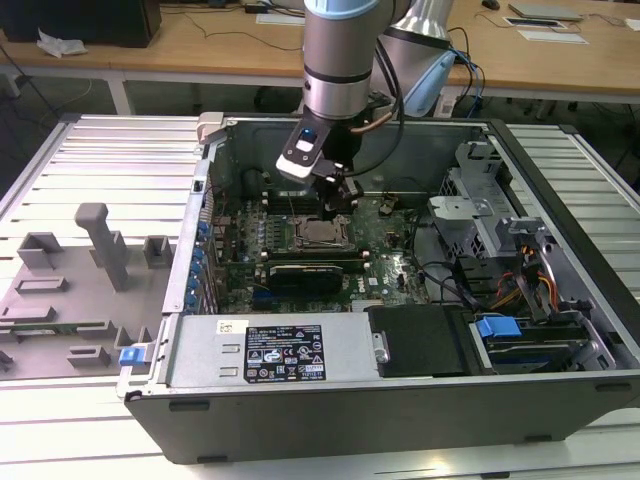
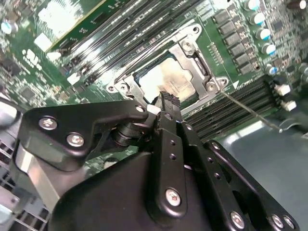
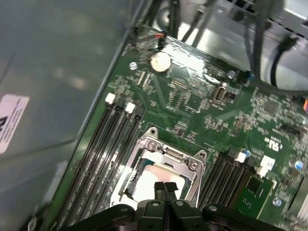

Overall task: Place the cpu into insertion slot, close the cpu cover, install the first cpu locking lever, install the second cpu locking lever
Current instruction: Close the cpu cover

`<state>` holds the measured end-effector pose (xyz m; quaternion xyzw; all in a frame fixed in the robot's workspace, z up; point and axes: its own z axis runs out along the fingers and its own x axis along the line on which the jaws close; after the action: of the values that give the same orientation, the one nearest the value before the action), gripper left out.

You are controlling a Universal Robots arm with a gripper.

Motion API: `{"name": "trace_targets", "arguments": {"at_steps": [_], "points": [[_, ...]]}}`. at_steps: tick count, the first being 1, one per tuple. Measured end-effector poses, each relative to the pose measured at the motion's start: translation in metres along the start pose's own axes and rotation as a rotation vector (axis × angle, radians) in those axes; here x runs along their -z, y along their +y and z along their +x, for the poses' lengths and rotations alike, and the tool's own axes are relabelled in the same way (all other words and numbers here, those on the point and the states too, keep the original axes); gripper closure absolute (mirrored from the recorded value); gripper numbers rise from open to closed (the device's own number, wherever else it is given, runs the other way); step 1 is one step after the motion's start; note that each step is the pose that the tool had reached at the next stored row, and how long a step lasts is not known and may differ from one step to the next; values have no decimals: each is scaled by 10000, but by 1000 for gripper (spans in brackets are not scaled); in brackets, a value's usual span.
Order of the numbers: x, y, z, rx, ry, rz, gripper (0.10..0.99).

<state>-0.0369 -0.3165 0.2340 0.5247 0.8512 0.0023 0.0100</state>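
Two fingertips [image 3: 159, 188] of the gripper [image 3: 164, 187] met, clamping nothing, just above the cpu [image 3: 153, 174]. It lay in the insertion slot [image 2: 143, 73], framed by the cpu cover [image 3: 168, 150], one locking lever [image 2: 250, 111] angled outward. Light, stiff, probably fragile underneath; its edges looked the safest hold.

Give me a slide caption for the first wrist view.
Shut gripper poised directly over the cpu, which sits framed by the cpu cover on the green motherboard.
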Motion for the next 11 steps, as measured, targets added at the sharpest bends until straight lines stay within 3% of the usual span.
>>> {"name": "trace_targets", "arguments": {"at_steps": [4, 11], "points": [[-3, 0, 0, 784, 10, -10, 980], [-11, 0, 0, 2708, 33, -36, 980]]}}
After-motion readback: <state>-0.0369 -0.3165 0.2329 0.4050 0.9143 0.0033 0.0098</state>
